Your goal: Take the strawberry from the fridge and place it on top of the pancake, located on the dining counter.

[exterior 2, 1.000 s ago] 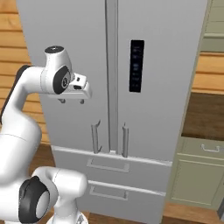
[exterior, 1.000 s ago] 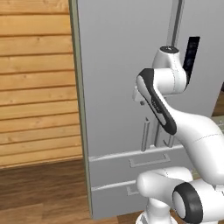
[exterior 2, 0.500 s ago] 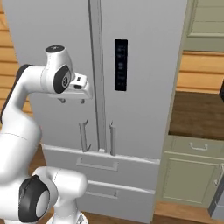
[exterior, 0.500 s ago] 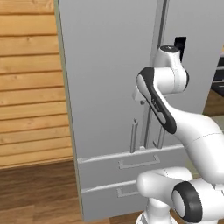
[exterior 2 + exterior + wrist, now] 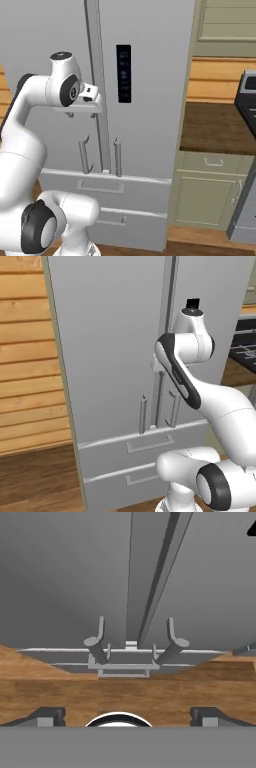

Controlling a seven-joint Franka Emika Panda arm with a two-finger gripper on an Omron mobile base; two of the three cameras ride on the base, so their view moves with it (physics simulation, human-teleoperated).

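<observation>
The fridge [image 5: 110,331] [image 5: 150,75] [image 5: 65,572] stands right in front of me, both doors shut, with its dark panel [image 5: 123,74] on the right door. Two vertical bar handles [image 5: 118,157] [image 5: 143,413] flank the centre seam above the drawers. My gripper [image 5: 81,114] [image 5: 127,716] hangs open and empty at mid-door height, pointing down in front of the seam. In the hand view its fingertips [image 5: 47,714] stand wide apart over the wooden floor, with the handles [image 5: 97,639] beyond them. The strawberry is hidden behind the shut doors. The pancake and the dining counter are out of view.
A wooden plank wall [image 5: 25,356] lies left of the fridge, above the wooden floor [image 5: 35,476]. To the right stands a pale green cabinet [image 5: 210,195] with a brown top, then a dark stove [image 5: 247,100] at the picture's edge.
The whole scene has slid left in both base views, so the base has driven to the right along the fridge. The arm keeps its pose and the gripper stays open.
</observation>
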